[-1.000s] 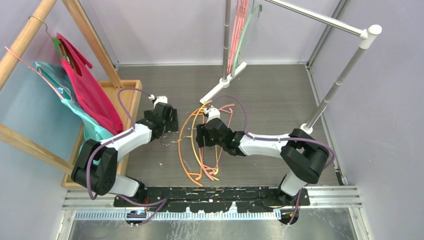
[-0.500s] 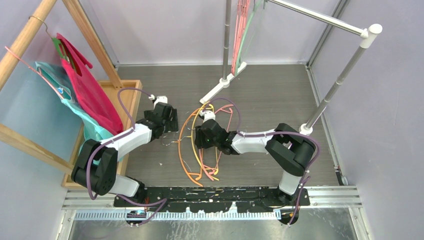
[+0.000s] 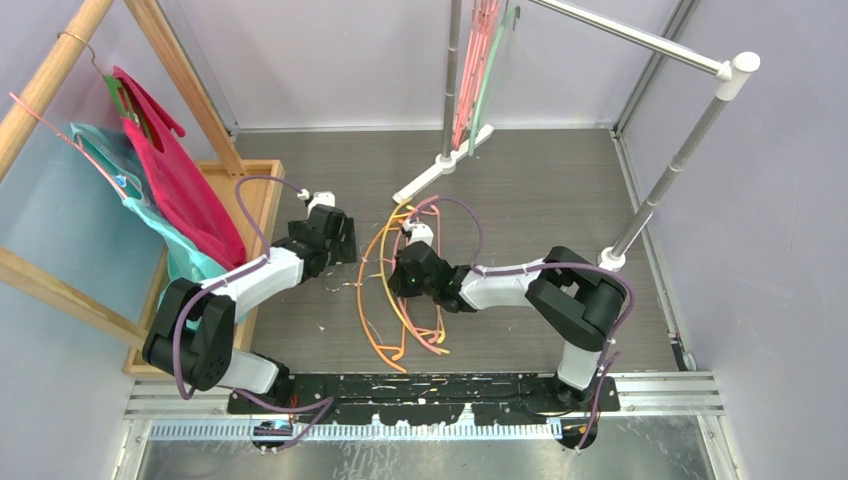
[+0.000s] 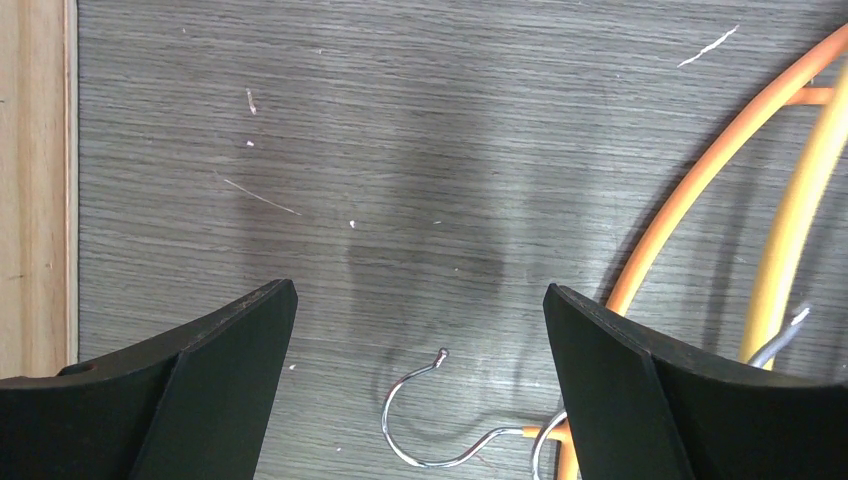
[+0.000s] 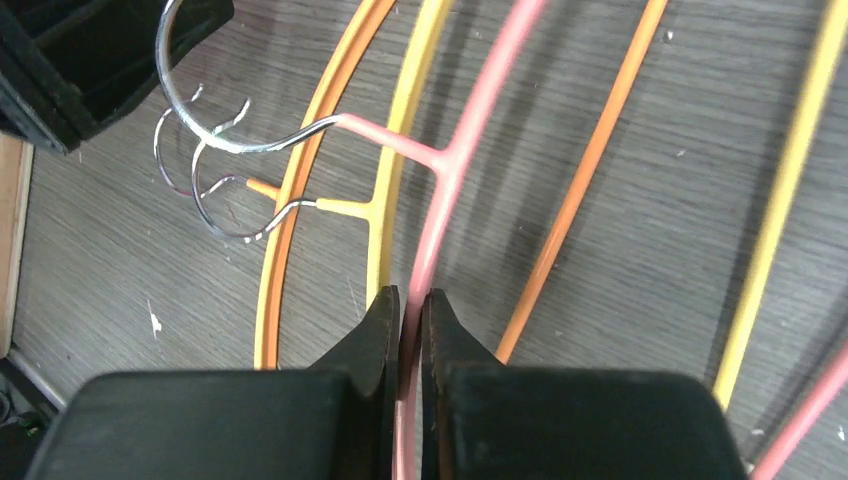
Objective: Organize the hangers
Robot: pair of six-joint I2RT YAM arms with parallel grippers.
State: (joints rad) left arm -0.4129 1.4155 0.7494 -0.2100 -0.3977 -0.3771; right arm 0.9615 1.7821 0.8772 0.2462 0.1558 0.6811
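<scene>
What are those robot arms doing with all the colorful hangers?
They're tidying up. The right end effector pinches one pink hanger from the pile of orange, yellow and pink ones on the floor. The left end effector hovers open beside it, holding nothing. Other hangers already hang on the metal rail at the back.

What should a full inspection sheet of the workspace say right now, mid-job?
Surface: grey wood-grain table, small white flecks.
Job's things: pink hanger, orange hanger and yellow hanger in a loose pile; hung hangers on metal rail.
Clutter: nothing seen.
Pincers: left pincer open, empty, over a metal hook; right pincer shut on pink hanger.
Cables: purple cables loop over both arms.
Surroundings: wooden frame with red and teal cloth; wooden tray.
</scene>
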